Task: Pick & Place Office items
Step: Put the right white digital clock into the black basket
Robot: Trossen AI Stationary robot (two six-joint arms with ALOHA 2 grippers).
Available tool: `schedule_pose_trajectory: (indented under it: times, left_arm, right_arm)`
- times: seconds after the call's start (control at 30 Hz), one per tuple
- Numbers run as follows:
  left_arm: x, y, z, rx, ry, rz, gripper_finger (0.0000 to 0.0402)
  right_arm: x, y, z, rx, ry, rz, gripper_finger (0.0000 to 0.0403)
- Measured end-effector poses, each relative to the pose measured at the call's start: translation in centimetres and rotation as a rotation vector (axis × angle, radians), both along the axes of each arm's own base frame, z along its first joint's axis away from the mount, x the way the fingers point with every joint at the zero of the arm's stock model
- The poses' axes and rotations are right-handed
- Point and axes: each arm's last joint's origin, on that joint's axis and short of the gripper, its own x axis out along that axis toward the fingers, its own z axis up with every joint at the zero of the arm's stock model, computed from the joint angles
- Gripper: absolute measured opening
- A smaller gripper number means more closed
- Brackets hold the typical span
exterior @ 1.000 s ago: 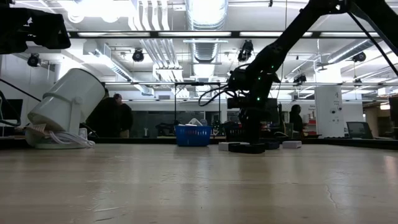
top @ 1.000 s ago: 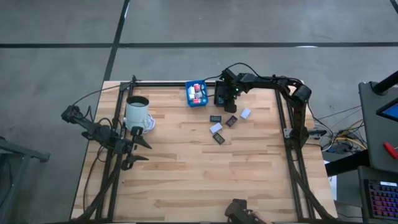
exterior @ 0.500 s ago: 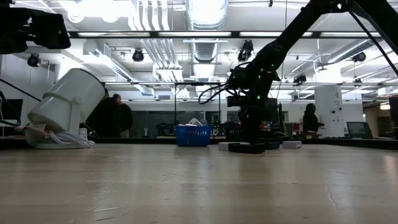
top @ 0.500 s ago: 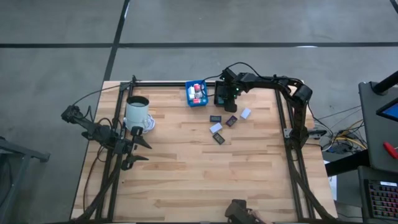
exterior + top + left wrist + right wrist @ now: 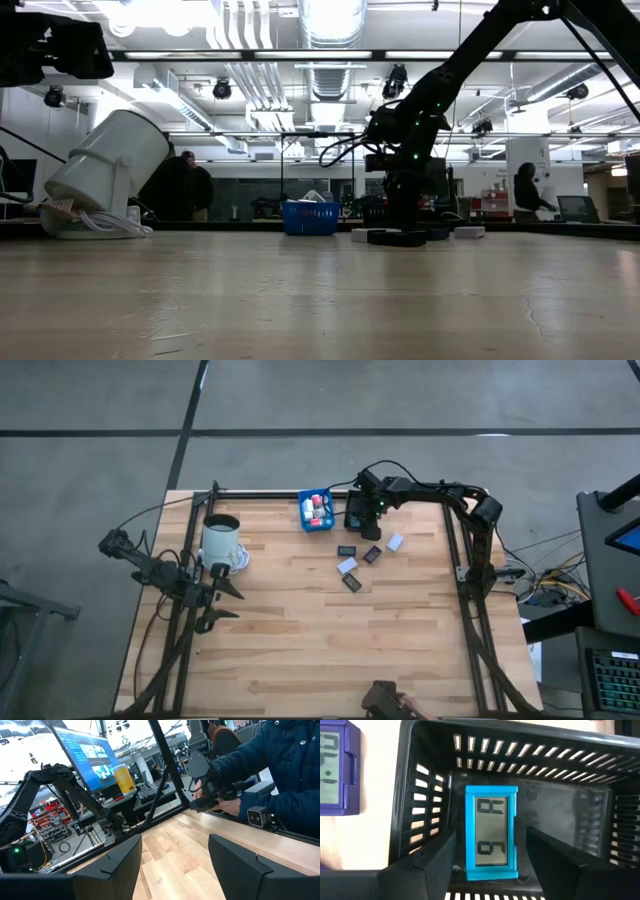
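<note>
My right gripper point(image 5: 492, 865) hangs open over the black bin point(image 5: 420, 750) at the table's far side, pointing steeply down into it. A flat teal rectangle with a grey display point(image 5: 491, 832) lies on the bin's floor. The two fingers stand on either side of it, apart from it. A purple rectangle point(image 5: 332, 767) lies on the table beside the bin. Several flat pieces point(image 5: 352, 565) lie on the wood in front of the bin. My left gripper point(image 5: 175, 870) waits open at the table's left side point(image 5: 228, 600), pointing level.
A blue bin point(image 5: 316, 510) with red and white pieces stands left of the black bin. A large white cylinder point(image 5: 221, 542) stands near the left arm. A seated person in a blue jacket point(image 5: 280, 775) holds a handle at the table's near edge.
Both arms have kept still. In the room behind the table, a person has walked toward the right.
</note>
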Motion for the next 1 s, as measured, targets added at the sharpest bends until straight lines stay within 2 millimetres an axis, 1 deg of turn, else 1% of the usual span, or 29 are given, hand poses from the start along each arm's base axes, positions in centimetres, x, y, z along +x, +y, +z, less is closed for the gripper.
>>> schedule_pose_trajectory:
  times: [0.13, 0.23, 0.57, 0.67, 0.87, 1.0]
  left_arm:
    - [0.0, 0.0, 0.0, 0.000, 0.000, 0.000, 0.0234]
    - [0.0, 0.0, 0.0, 0.000, 0.000, 0.000, 0.0234]
    - [0.0, 0.0, 0.0, 0.000, 0.000, 0.000, 0.0234]
    - [0.0, 0.0, 0.0, 0.000, 0.000, 0.000, 0.0234]
    - [0.0, 0.0, 0.0, 0.000, 0.000, 0.000, 0.0234]
    - [0.0, 0.0, 0.0, 0.000, 0.000, 0.000, 0.0234]
  right_arm:
    - [0.0, 0.0, 0.0, -0.001, 0.000, 0.002, 0.0258]
    - [0.0, 0.0, 0.0, -0.001, 0.001, 0.003, 0.0265]
    - [0.0, 0.0, 0.2, -0.005, -0.005, 0.002, 0.0258]
    - [-0.1, 0.1, 1.1, -0.020, -0.022, 0.001, 0.0256]
    - [-0.5, 0.4, 3.6, -0.062, -0.074, -0.002, 0.0256]
    - [-0.8, 1.0, 4.9, -0.061, -0.087, -0.021, 0.0256]
